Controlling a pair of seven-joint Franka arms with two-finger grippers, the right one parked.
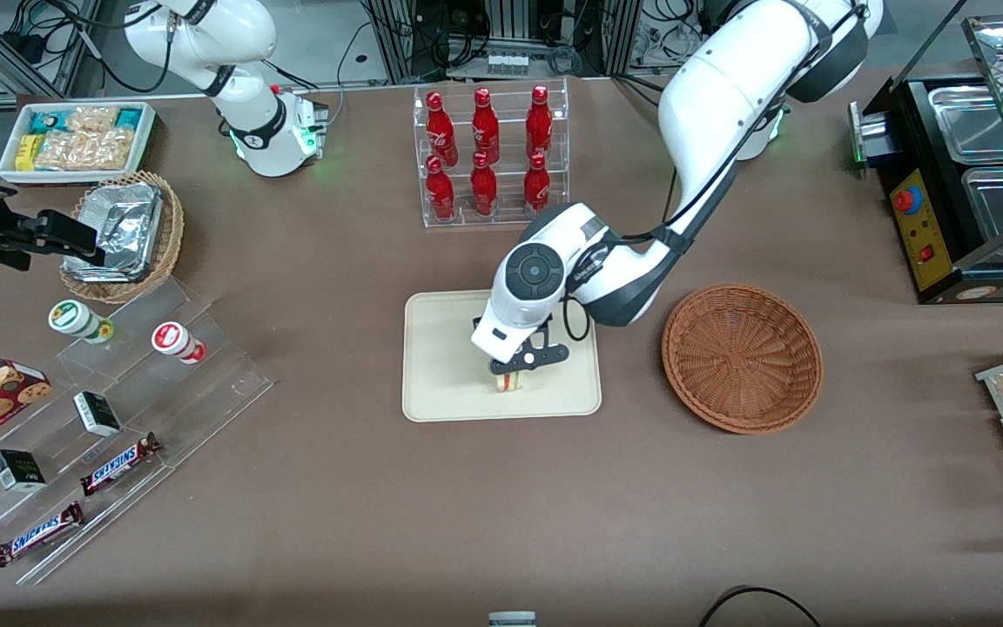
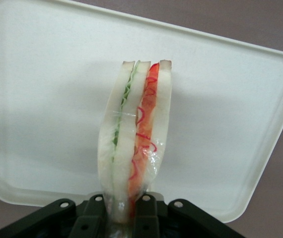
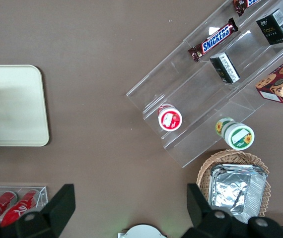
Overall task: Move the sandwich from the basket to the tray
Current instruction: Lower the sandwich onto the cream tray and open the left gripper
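Over the tray (image 1: 440, 366), pincer (image 1: 512, 376) clamped on sandwich (image 2: 134, 144)

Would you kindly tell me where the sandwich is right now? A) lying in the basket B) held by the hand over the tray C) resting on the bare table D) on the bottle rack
B: the hand grips the sandwich above the tray; the basket holds nothing.

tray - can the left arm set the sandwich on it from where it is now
Probably yes: the gripper is shut on the sandwich right over the tray, with nothing between them.
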